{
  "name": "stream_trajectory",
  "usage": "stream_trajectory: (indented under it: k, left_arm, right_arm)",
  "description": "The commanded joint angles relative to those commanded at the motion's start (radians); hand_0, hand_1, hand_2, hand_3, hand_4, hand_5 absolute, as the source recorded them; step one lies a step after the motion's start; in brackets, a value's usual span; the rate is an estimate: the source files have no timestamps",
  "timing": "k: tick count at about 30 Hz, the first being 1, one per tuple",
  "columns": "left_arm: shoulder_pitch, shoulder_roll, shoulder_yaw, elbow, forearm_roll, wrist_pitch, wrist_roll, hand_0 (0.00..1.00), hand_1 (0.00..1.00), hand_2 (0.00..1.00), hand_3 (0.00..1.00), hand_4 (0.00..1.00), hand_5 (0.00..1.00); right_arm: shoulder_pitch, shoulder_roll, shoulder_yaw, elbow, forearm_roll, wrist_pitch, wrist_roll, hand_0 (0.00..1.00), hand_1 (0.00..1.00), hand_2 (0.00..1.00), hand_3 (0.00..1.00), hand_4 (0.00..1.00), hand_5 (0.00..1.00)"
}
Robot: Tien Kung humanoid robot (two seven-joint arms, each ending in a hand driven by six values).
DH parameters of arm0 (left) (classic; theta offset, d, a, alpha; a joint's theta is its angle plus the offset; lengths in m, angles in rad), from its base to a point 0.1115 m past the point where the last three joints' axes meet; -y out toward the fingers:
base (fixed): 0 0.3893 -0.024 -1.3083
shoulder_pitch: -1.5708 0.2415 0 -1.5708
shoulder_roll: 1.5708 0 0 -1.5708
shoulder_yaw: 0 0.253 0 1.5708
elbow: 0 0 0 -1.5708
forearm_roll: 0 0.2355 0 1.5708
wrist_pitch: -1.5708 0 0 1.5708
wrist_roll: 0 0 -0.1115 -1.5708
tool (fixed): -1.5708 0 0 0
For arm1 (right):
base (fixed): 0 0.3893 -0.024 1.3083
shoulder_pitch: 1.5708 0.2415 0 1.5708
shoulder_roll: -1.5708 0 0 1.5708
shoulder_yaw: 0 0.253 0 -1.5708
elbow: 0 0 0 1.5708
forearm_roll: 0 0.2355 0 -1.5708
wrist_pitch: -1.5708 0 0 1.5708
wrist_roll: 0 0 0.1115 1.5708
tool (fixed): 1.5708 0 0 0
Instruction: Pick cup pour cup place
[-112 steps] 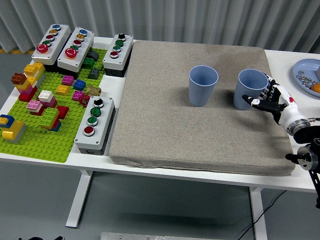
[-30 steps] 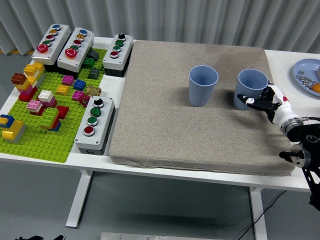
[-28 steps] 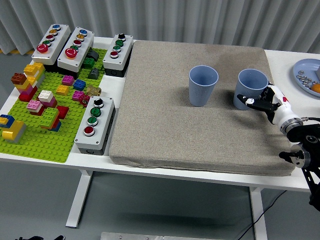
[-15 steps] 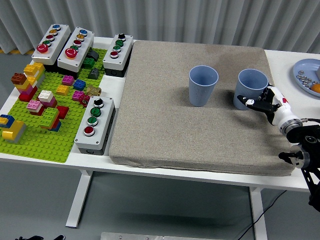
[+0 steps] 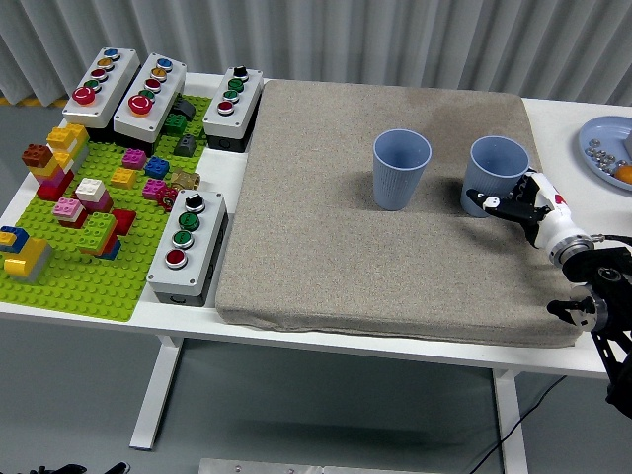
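1. While both cups stand upright on the grey mat [image 5: 385,197], the task appears to be at its very start, with nothing lifted or poured yet.
2. One blue cup [image 5: 401,169] stands near the middle of the mat, and a second blue cup [image 5: 497,175] stands just to its right, apart from it, near the mat's right edge.
3. Reaching in from the lower right corner, the right hand [image 5: 525,206] sits against the lower right side of the second cup, fingertips touching or nearly touching its wall.
4. Its fingers look partly curled toward the cup, but whether they truly grip it cannot be told; the cup rests on the mat.
5. Only a small dark part of the left arm or hand shows, at the bottom left edge.
6. Whether either cup holds anything cannot be seen from this angle.
7. As a judgement, everything is left to do: closing firmly on the right-hand cup, lifting it, tipping it over the other cup, and setting it down.
8. Off the mat, a green brick plate [image 5: 79,265] with coloured bricks and several button boxes [image 5: 188,247] fill the table's left side, and a plate [image 5: 604,138] sits at the far right edge.
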Motion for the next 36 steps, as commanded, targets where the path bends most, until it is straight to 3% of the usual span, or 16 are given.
stream_trajectory:
  k: [16, 17, 22, 23, 28, 29, 34, 36]
  left_arm:
    - [-0.002, 0.001, 0.001, 0.0, 0.001, 0.0, 0.0, 0.767, 0.752, 0.811, 0.65, 0.499, 0.973]
    - [-0.002, 0.001, 0.001, 0.0, 0.002, 0.0, 0.0, 0.766, 0.752, 0.811, 0.65, 0.499, 0.972]
    - [0.0, 0.001, 0.0, 0.0, 0.003, 0.0, 0.0, 0.766, 0.752, 0.811, 0.65, 0.499, 0.972]
    - [0.001, 0.001, 0.001, 0.0, 0.003, 0.0, 0.0, 0.767, 0.752, 0.811, 0.65, 0.499, 0.972]
    - [0.001, 0.002, 0.004, 0.0, 0.002, -0.001, 0.0, 0.767, 0.752, 0.811, 0.65, 0.499, 0.972]
    - [0.001, 0.002, 0.004, 0.0, 0.001, -0.001, 0.0, 0.767, 0.752, 0.812, 0.65, 0.499, 0.97]
    - [0.001, 0.002, 0.006, 0.0, -0.001, -0.002, 0.0, 0.767, 0.752, 0.812, 0.65, 0.499, 0.97]
    - [0.001, 0.002, 0.006, 0.0, -0.001, -0.002, 0.0, 0.767, 0.752, 0.812, 0.65, 0.499, 0.97]
  right_arm:
    - [0.02, 0.012, -0.012, -0.023, 0.015, -0.011, 0.007, 0.998, 0.96, 0.998, 0.998, 0.829, 0.189]
    - [0.019, 0.012, -0.013, -0.023, 0.022, -0.016, 0.01, 0.991, 0.897, 0.96, 0.93, 0.827, 0.186]
    - [0.014, 0.013, -0.017, -0.021, 0.039, -0.027, 0.022, 0.991, 0.897, 0.96, 0.93, 0.827, 0.186]
    - [0.014, 0.013, -0.018, -0.021, 0.04, -0.027, 0.023, 0.924, 0.801, 0.732, 0.788, 0.816, 0.15]
    - [0.013, 0.014, -0.024, -0.02, 0.046, -0.027, 0.027, 0.924, 0.801, 0.732, 0.788, 0.816, 0.15]
    - [0.012, 0.014, -0.024, -0.019, 0.046, -0.026, 0.026, 0.873, 0.721, 0.606, 0.697, 0.747, 0.054]
    - [0.012, 0.014, -0.028, -0.017, 0.049, -0.025, 0.026, 0.873, 0.721, 0.606, 0.697, 0.747, 0.054]
    - [0.012, 0.014, -0.029, -0.017, 0.049, -0.025, 0.025, 0.83, 0.681, 0.57, 0.674, 0.698, 0.005]
